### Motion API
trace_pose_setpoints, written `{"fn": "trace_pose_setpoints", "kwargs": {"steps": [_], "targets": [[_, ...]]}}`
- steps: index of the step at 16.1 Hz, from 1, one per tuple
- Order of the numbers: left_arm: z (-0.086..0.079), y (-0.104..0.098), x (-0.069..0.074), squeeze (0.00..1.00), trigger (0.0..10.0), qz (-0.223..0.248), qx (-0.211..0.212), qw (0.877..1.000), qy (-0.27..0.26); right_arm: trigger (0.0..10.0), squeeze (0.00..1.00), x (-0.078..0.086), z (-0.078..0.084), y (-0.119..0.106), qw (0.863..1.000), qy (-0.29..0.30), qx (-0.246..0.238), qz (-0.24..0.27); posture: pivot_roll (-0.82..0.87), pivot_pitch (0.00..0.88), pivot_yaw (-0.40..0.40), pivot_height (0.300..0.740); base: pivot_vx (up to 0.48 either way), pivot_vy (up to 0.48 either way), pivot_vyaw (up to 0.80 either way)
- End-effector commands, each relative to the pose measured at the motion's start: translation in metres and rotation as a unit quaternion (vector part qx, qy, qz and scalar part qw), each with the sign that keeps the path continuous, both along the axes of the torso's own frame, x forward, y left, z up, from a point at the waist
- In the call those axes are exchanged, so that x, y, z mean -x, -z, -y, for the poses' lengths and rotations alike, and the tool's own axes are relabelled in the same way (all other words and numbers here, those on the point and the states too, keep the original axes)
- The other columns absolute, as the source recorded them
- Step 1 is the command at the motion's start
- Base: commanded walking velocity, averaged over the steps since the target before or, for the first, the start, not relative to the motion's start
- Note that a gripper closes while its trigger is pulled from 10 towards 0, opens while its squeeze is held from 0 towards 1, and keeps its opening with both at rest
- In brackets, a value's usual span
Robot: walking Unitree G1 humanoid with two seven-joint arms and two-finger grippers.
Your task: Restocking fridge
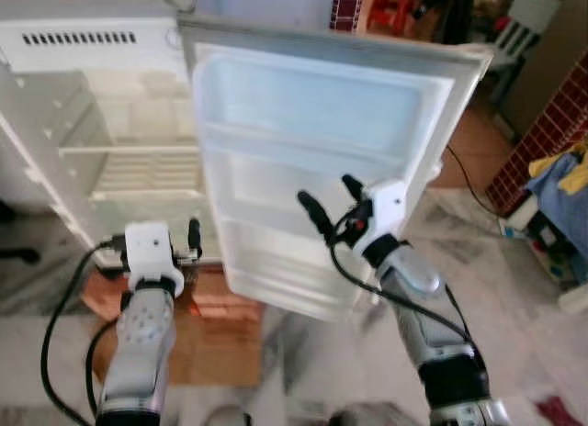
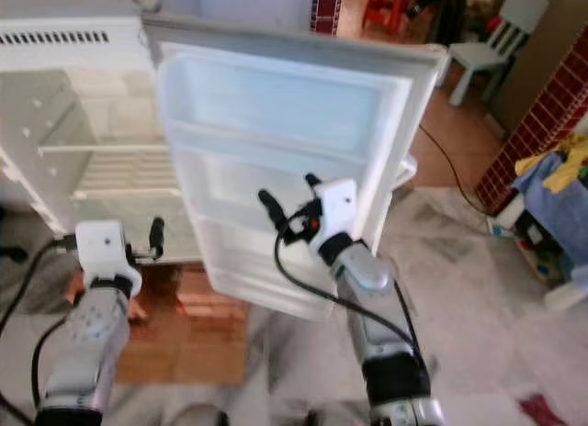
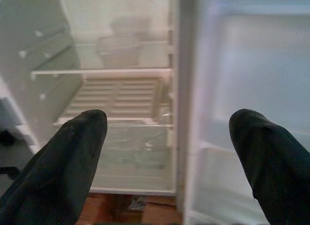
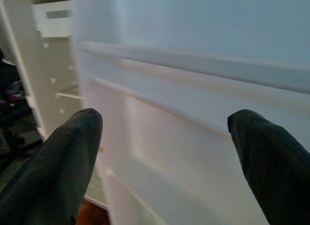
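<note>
I'm looking down at a pale marble floor (image 1: 514,288) with brown boxes at the foot of a small white fridge (image 1: 92,123). The fridge stands ahead and to my left, its door (image 1: 322,160) swung wide open toward me, inner shelves facing the camera. Inside the cabinet I see a clear shelf and a slatted shelf below it. My right gripper (image 1: 333,204) is raised in front of the door's inner panel, its two black fingers spread wide apart and holding nothing. My left gripper (image 1: 154,241) hovers low before the cabinet opening, fingers (image 3: 63,162) likewise spread and not holding anything. Off to the right I can see a red brick wall (image 1: 551,132), a heap of blue and yellow cloth (image 1: 565,183), and a light chair (image 2: 487,31) further back.
</note>
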State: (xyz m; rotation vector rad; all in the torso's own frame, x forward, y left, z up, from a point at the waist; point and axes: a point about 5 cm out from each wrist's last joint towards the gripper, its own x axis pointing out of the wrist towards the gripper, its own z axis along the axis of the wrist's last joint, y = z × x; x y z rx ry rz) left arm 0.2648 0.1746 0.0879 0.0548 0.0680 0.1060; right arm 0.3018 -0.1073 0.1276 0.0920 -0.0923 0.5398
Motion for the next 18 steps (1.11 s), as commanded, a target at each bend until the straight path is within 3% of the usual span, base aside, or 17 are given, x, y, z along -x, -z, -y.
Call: {"fn": "trace_pose_setpoints", "kwargs": {"steps": [1,4,5,6,7,10,12,13,18], "targets": [[0.006,0.003,0.001,0.0,10.0,-0.007,-0.002,1.0,0.009,10.0,0.0,0.0,0.007,0.003,1.0,0.003,0.0,-0.01,0.08,0.052,-0.033,0.74,0.0,-0.458,0.0],[0.007,0.003,0.001,0.0,10.0,-0.01,-0.006,1.0,0.01,10.0,0.0,0.007,0.001,0.008,0.998,-0.051,-0.009,-0.034,0.08,0.053,-0.032,0.74,0.0,-0.475,0.0],[0.007,0.003,0.002,0.0,10.0,-0.011,-0.007,1.0,0.011,10.0,0.0,0.016,-0.005,0.015,0.991,-0.117,-0.01,-0.064,0.08,0.053,-0.032,0.74,0.0,-0.48,0.0],[0.007,0.003,0.002,0.0,10.0,-0.011,-0.007,1.0,0.011,10.0,0.0,0.021,-0.006,0.022,0.986,-0.147,0.013,-0.081,0.08,0.055,-0.031,0.74,0.0,-0.48,0.0],[0.005,0.004,0.002,0.0,10.0,-0.015,-0.014,1.0,0.005,10.0,0.0,0.016,0.001,0.029,0.988,-0.117,0.057,-0.083,0.09,0.055,-0.032,0.74,0.379,-0.289,0.0],[0.001,0.004,0.002,0.0,10.0,-0.019,-0.018,1.0,-0.006,10.0,0.0,0.004,0.007,0.025,0.994,-0.063,0.068,-0.064,0.09,0.056,-0.032,0.74,0.471,0.0,0.0],[-0.001,0.002,0.002,0.0,10.0,-0.011,-0.005,1.0,-0.015,10.0,0.0,-0.015,0.01,0.012,0.997,-0.01,0.071,-0.037,0.09,0.055,-0.03,0.74,0.24,0.0,0.0],[0.0,0.0,0.001,0.0,10.0,-0.008,-0.007,1.0,-0.021,10.0,0.0,-0.021,0.007,0.003,0.997,-0.006,0.081,-0.011,0.09,0.054,-0.03,0.74,0.0,0.0,0.79],[-0.006,0.013,0.005,0.0,10.0,-0.059,-0.021,0.996,-0.064,10.0,0.0,-0.036,-0.014,-0.017,0.998,-0.002,0.061,0.01,0.1,0.046,-0.037,0.74,0.0,0.0,0.79]]}}
